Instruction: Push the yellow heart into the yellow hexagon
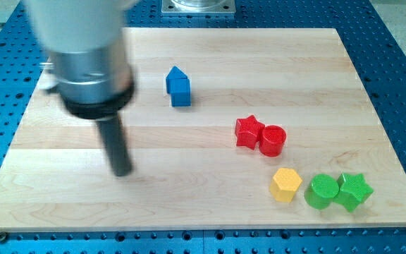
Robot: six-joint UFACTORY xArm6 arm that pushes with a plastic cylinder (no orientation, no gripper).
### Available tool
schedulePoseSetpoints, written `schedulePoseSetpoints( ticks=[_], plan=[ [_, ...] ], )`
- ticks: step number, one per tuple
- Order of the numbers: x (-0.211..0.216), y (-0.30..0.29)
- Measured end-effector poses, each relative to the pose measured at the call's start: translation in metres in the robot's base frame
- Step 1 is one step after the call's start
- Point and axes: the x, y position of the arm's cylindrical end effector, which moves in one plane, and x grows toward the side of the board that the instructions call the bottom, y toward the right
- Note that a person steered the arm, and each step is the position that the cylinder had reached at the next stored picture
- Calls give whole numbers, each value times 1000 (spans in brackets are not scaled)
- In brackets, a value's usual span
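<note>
The yellow hexagon (286, 184) lies near the view's bottom right on the wooden board (62, 212). No yellow heart shows anywhere; the arm's blurred body covers the board's upper left. My tip (122, 173) rests on the board at the view's left, far to the left of the yellow hexagon and touching no block.
A blue cube and a blue triangle sit at upper centre. A red star (249, 132) touches a red cylinder (273, 140) right of centre. A green cylinder (322, 191) and a green star (353, 190) sit just right of the hexagon. A blue perforated table surrounds the board.
</note>
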Motion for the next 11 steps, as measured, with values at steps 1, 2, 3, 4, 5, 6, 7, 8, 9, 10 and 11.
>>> schedulePoseSetpoints(
  ticks=[1,2,3,4,5,6,7,8,9,10,11],
  plan=[
    [-36,-68],
    [-79,-37],
    [-81,24],
    [-35,95],
    [4,167],
    [15,215],
    [15,183],
    [40,172],
    [54,202],
    [54,216],
    [43,193]
  ],
)
